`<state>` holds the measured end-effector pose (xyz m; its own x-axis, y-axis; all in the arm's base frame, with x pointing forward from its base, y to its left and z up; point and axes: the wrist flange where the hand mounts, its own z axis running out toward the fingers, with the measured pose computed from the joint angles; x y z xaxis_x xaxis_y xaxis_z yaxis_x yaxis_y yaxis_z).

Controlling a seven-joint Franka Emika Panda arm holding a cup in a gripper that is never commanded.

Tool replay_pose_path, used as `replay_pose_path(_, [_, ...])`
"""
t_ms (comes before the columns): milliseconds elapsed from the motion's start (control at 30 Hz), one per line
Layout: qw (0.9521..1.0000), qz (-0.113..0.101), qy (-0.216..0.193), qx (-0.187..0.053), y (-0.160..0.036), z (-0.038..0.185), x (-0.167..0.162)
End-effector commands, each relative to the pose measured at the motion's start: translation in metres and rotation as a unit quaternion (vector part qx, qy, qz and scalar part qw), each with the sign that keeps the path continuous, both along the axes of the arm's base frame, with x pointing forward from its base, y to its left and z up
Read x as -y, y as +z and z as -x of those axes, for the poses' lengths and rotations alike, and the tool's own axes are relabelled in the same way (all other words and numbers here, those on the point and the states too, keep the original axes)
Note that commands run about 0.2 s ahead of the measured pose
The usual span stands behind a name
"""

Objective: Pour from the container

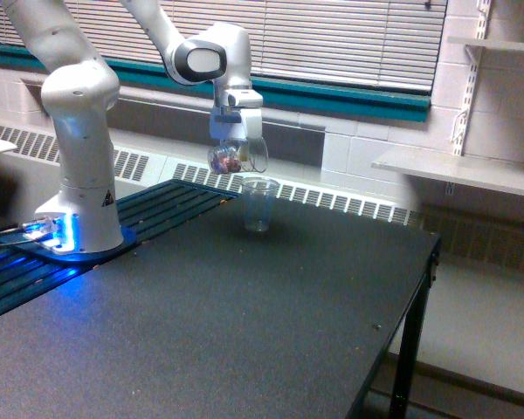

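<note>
item: white robot arm (79, 131), base on a blue-lit mount at the exterior view's left end of a dark table (244, 323). gripper (235, 140) pointing sideways, clamped on a small clear cup (230, 159). cup: held in the air, tilted, with dark reddish bits visible inside and a thin clear loop handle on the side toward the exterior view's right. position: above and slightly to the exterior view's left of a taller clear cup (258, 203), not touching it. taller cup: upright on the table near its far edge. background: window blinds (349, 39), teal sill, wall shelves (472, 170) at the exterior view's right.
</note>
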<state>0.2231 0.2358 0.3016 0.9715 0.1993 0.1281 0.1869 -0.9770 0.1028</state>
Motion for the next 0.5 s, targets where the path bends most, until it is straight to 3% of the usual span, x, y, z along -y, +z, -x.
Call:
replay_pose_path(33, [0.9996, 0.021, 0.015, -0.016, -0.0068, 0.0026, 0.0025])
replay_pose_path(500, [0.9971, 0.052, 0.039, -0.039, -0.012, -0.0028, -0.007])
